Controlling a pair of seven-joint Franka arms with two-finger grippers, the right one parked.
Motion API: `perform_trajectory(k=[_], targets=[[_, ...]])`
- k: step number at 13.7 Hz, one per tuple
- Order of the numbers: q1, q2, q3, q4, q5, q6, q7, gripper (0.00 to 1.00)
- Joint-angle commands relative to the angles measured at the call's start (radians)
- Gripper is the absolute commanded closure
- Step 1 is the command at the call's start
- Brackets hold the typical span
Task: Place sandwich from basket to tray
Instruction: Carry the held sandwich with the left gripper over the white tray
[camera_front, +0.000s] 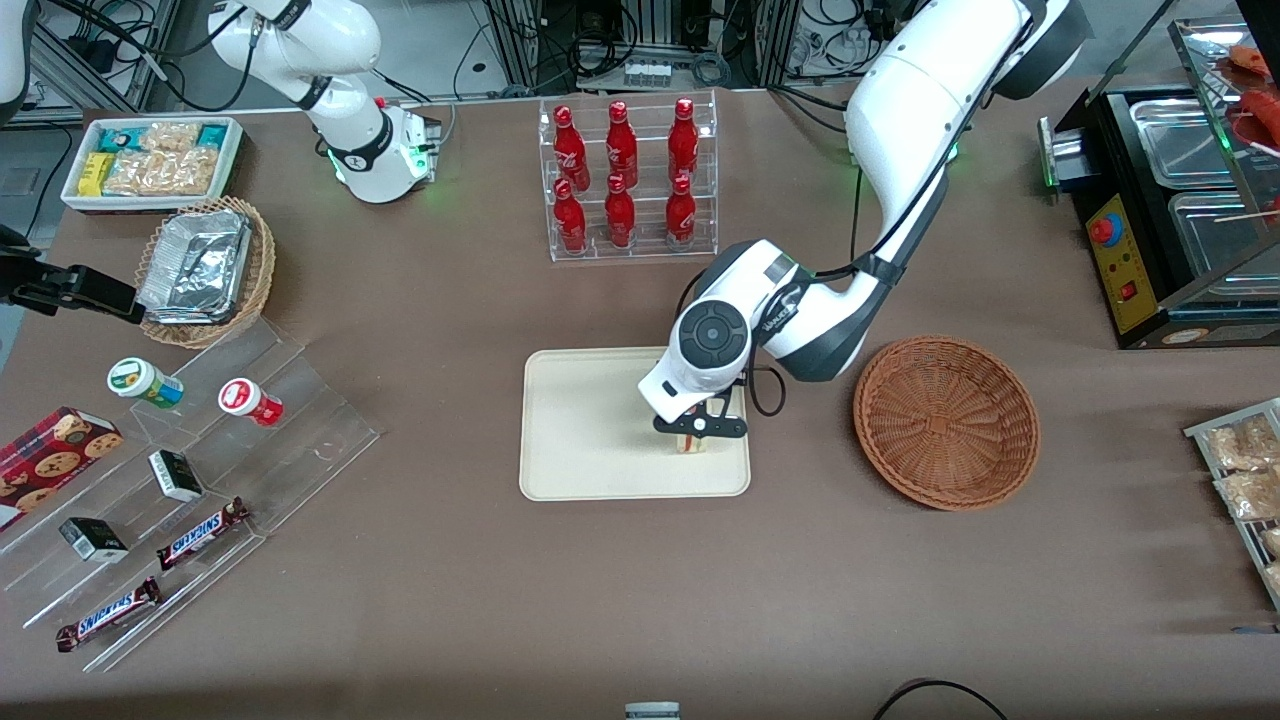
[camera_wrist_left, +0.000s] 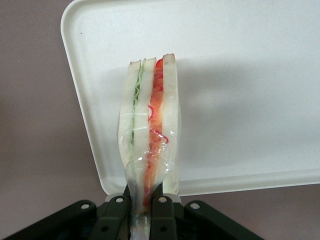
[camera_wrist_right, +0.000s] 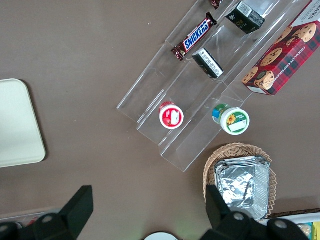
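Brown-covered table (camera_front: 500, 600), cable-strewn pale floor (camera_front: 130, 60) at its back edge.

Left arm's claw (camera_front: 701, 432) clamped, pointing straight down.

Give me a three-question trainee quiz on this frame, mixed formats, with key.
1. True or false: the round reddish-brown wicker basket holds nothing.
2. Where is the left arm's gripper? A) over the basket B) over the flat cream rectangular tray C) at the rack of red bottles
3. Fill in: the gripper's fingers are shut on the ____.

Key:
1. True.
2. B.
3. Wrapped triangular sandwich with red and green filling.
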Motion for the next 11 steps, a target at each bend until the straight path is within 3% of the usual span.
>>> perform_trajectory(k=[1, 9, 11], targets=[[-0.020, 0.037, 0.003, 0.043, 0.040, 0.003, -0.033, 1.00], [-0.040, 0.079, 0.005, 0.066, 0.056, 0.030, -0.049, 1.00], [-0.054, 0.082, 0.003, 0.066, 0.093, 0.033, -0.052, 1.00]])
